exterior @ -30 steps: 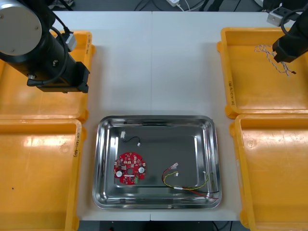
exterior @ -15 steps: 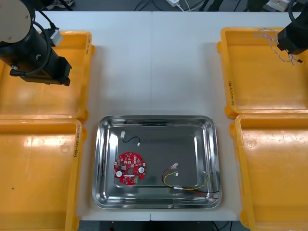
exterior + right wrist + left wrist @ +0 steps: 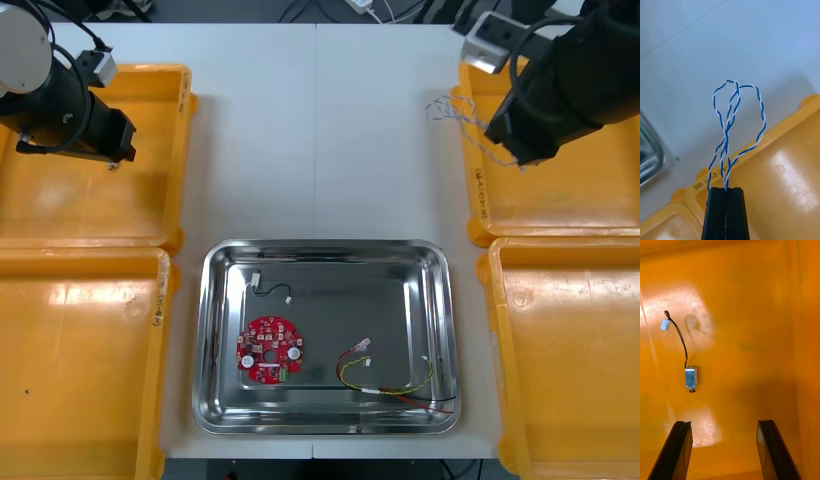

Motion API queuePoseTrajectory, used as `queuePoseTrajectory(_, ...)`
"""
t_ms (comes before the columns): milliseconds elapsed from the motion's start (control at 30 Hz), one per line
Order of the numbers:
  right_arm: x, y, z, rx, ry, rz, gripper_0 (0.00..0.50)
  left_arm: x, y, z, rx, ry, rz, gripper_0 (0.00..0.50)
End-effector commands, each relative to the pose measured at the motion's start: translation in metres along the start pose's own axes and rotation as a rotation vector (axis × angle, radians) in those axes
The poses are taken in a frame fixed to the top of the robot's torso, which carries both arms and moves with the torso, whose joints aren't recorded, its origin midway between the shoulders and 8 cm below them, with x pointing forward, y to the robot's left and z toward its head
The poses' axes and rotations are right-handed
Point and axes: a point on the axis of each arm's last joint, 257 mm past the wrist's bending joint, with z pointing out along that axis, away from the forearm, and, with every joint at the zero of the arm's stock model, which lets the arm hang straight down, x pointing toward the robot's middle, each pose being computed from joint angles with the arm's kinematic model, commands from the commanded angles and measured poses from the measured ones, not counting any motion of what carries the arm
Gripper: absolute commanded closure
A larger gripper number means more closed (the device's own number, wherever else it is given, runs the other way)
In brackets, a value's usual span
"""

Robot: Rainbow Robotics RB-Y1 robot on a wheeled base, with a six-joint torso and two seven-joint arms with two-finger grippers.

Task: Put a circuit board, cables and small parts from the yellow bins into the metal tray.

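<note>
Right pincer has carried twisted cable over light table

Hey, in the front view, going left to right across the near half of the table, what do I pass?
near left yellow bin → left wall of the metal tray → round red circuit board → red and yellow cable → near right yellow bin

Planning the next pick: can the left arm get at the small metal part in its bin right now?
Probably yes. The left gripper hovers open over the yellow bin, and the small metal part lies bare ahead of it, off towards one finger, nothing covering it.
</note>
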Motion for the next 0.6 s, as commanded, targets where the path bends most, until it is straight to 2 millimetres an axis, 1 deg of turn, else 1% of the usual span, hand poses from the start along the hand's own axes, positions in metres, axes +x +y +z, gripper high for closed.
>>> queuePoseTrajectory(33,-0.007,0.046,0.009,-0.076,0.018,-0.138,0.500,-0.036,0.036,-0.019,-0.060,-0.094,0.053,0.000)
queuePoseTrajectory(67,-0.008,0.052,0.010,-0.087,0.018,-0.150,0.500,-0.036,0.038,-0.018,-0.063,-0.096,0.058,0.000)
queuePoseTrajectory(133,-0.005,0.073,0.017,-0.129,0.033,-0.196,0.500,-0.037,0.047,-0.010,-0.075,-0.101,0.071,0.000)
queuePoseTrajectory(167,-0.004,0.076,0.018,-0.134,0.036,-0.208,0.500,-0.038,0.048,-0.009,-0.077,-0.106,0.073,0.000)
queuePoseTrajectory(200,0.000,0.087,0.022,-0.148,0.046,-0.235,0.500,-0.040,0.051,-0.006,-0.079,-0.113,0.068,0.000)
queuePoseTrajectory(300,0.008,0.107,0.031,-0.175,0.070,-0.282,0.500,-0.042,0.055,0.000,-0.083,-0.129,0.063,0.000)
queuePoseTrajectory(400,0.018,0.129,0.040,-0.204,0.099,-0.335,0.500,-0.047,0.056,0.008,-0.090,-0.151,0.069,0.000)
queuePoseTrajectory(433,0.020,0.133,0.042,-0.212,0.105,-0.345,0.500,-0.047,0.056,0.010,-0.092,-0.153,0.071,0.000)
queuePoseTrajectory(500,0.020,0.146,0.050,-0.233,0.101,-0.375,0.500,-0.049,0.056,0.019,-0.094,-0.166,0.068,0.000)
queuePoseTrajectory(600,0.018,0.158,0.056,-0.252,0.091,-0.404,0.500,-0.050,0.055,0.024,-0.093,-0.173,0.069,0.000)
